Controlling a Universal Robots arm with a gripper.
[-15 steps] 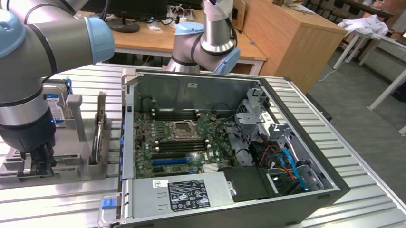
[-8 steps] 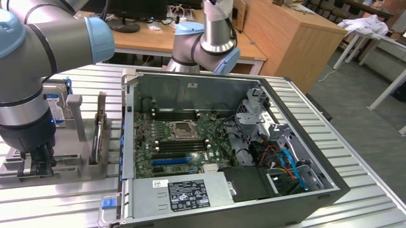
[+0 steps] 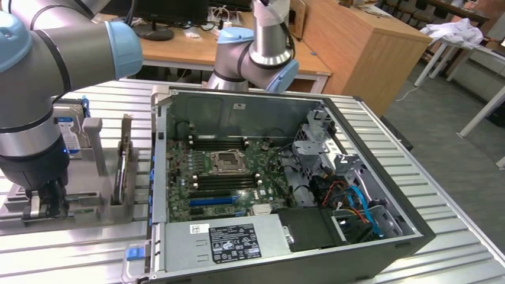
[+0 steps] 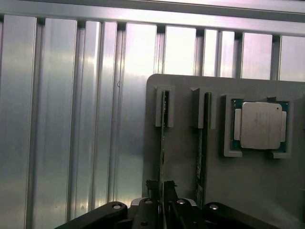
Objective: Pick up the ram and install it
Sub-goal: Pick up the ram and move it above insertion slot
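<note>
Two ram sticks stand on edge in the slots of a grey holder (image 4: pixel 183 167). My gripper (image 4: pixel 162 187) is low over one ram stick (image 4: pixel 163 129), with a dark fingertip on either side of it and a small gap at each side, so it is open around the stick. The other ram stick (image 4: pixel 202 138) stands beside it, untouched. In the exterior view my gripper (image 3: pixel 46 204) reaches down into the holder (image 3: pixel 87 207) at the exterior view's left, next to a standing ram stick (image 3: pixel 122 168). The open computer case (image 3: pixel 276 177) shows its motherboard and dark memory slots (image 3: pixel 217 142).
A square silver processor chip (image 4: pixel 259 125) lies in its pocket on the holder. A silver hard drive (image 3: pixel 71 133) stands behind my arm. A second robot arm's base (image 3: pixel 256 53) sits behind the case. Everything rests on a ribbed aluminium table (image 4: pixel 71 119).
</note>
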